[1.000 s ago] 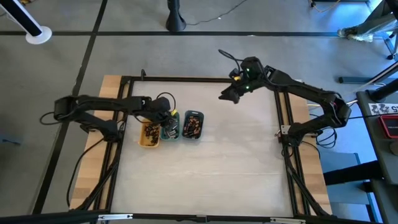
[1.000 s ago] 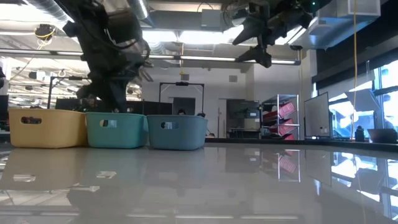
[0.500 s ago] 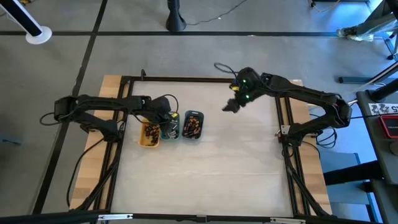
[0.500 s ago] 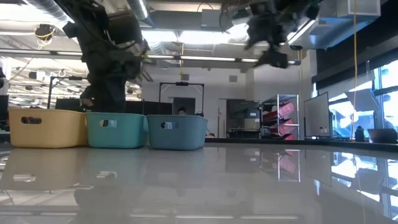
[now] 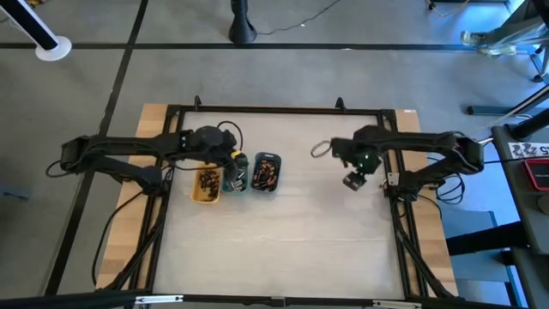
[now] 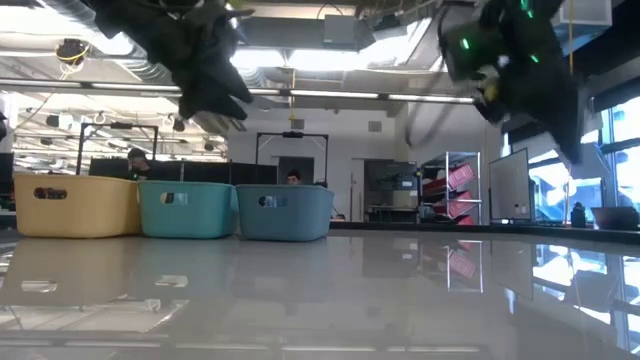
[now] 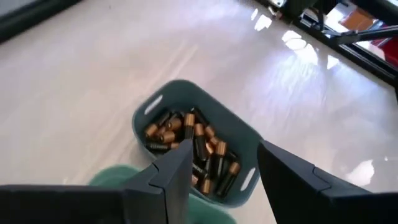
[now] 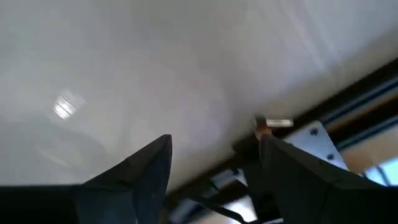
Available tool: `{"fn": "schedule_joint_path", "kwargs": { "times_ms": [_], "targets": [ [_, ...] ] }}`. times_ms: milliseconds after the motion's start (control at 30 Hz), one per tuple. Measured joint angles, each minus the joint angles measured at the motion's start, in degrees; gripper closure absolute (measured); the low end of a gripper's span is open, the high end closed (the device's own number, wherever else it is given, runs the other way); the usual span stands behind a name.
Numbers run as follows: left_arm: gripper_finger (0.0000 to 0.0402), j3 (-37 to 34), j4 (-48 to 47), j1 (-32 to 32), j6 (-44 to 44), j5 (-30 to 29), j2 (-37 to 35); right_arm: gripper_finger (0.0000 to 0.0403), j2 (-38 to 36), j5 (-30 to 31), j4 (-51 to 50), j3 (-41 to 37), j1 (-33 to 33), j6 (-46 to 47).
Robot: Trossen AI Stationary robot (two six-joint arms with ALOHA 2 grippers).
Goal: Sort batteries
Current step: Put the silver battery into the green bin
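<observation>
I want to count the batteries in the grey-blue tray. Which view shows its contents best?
The left wrist view: it looks down into the grey-blue tray at the batteries. The high view shows them tiny; the low view shows only its outer wall; the right wrist view misses it.

Three small trays stand in a row: a yellow tray (image 5: 204, 193), a teal-green tray (image 5: 233, 182) and a grey-blue tray (image 5: 267, 172). The batteries (image 7: 193, 149) in the grey-blue one are black with copper-toned ends. The bench (image 5: 292, 223) is pale whitish with a faint wood grain, framed by black rails over light wooden edges. Both arms are dark; the left gripper (image 7: 217, 177) shows black fingers, and the right gripper (image 5: 353, 180) has a green light glowing just above it.
</observation>
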Motion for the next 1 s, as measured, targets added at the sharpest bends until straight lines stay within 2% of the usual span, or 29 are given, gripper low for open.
{"fn": "schedule_joint_path", "kwargs": {
  "times_ms": [100,367,633,1000],
  "targets": [
    [0.0232,0.00,-0.07,0.00,1.39,-0.03,-0.55,0.0157,1.76,1.92,0.14,-5.67,1.27,-3.74],
    [0.0231,0.00,-2.99,0.39,1.53,-0.04,-0.71,0.0157,11.06,12.01,3.67,-17.50,3.91,-16.36],
    [0.0231,0.00,-2.22,1.75,-1.34,-0.11,-0.71,0.0157,19.47,11.15,10.25,-17.15,4.52,-17.72],
    [0.0231,0.00,-2.23,3.41,-4.17,-0.39,-0.71,0.0158,26.01,9.74,11.47,-18.58,4.44,-18.15]
  ]
}}
